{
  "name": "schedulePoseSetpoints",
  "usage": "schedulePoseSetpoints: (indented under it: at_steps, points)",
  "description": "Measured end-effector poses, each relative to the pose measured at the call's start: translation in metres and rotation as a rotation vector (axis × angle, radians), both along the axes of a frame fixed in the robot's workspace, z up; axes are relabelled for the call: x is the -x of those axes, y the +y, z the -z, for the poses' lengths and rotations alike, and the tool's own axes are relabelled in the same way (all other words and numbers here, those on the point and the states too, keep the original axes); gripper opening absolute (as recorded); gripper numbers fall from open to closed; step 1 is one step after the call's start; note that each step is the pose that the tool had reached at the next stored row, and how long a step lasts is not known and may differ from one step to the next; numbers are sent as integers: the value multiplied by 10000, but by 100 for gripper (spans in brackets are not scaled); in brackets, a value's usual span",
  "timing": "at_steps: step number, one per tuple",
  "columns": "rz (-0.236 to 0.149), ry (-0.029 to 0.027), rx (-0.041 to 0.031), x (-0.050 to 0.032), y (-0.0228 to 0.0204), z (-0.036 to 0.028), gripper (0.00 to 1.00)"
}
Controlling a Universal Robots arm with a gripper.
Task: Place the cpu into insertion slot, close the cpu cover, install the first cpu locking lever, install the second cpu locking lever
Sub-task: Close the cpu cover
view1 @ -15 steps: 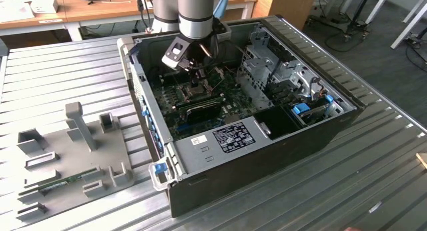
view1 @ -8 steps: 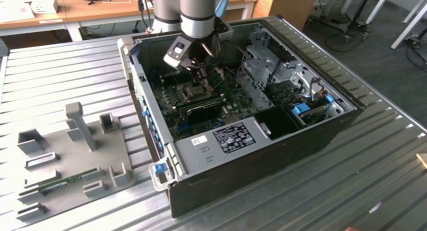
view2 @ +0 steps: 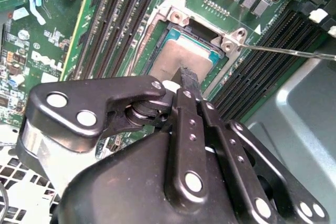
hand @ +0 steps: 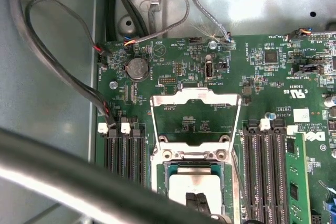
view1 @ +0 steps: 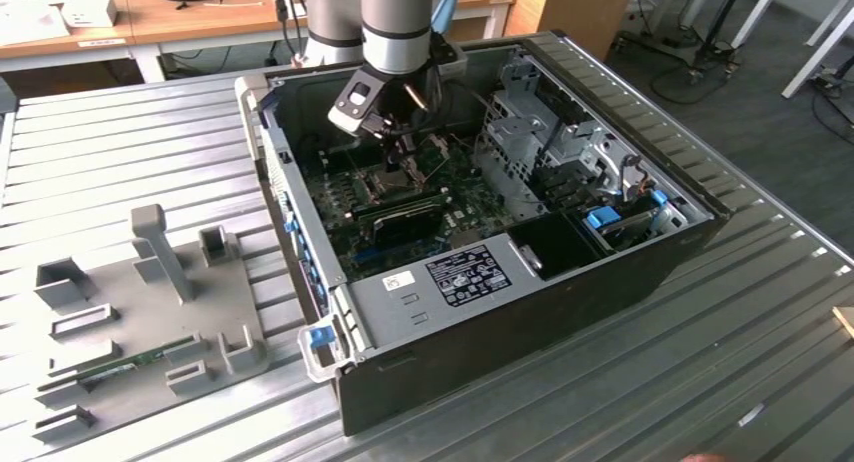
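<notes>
Cpu (view2: 178, 59) is seated in the insertion slot (view2: 157, 27) in the second wrist view, directly under the end effector (view2: 189, 80), whose fingers are closed together, gripping nothing, tips on the cpu's top. First wrist view: the cpu cover (hand: 195, 96) stands open beyond the tips. Exterior view: the end effector reaches down into the computer case (view1: 467, 382).

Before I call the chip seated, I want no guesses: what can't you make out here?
Second wrist view: the hand covers one edge of the cpu, so seating is unclear.
First wrist view: the picture's edge and the hand cut off part of the cpu.
Exterior view: the insertion slot is too small and partly behind the hand.
</notes>
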State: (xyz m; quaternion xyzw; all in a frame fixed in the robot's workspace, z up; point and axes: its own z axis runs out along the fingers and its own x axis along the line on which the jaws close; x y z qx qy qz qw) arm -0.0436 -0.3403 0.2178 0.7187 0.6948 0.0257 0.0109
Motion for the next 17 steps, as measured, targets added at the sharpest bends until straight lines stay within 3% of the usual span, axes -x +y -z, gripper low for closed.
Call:
schedulePoseSetpoints:
  at_steps: [17]
  points:
    - [0,2,3,0,-1,-84,10]
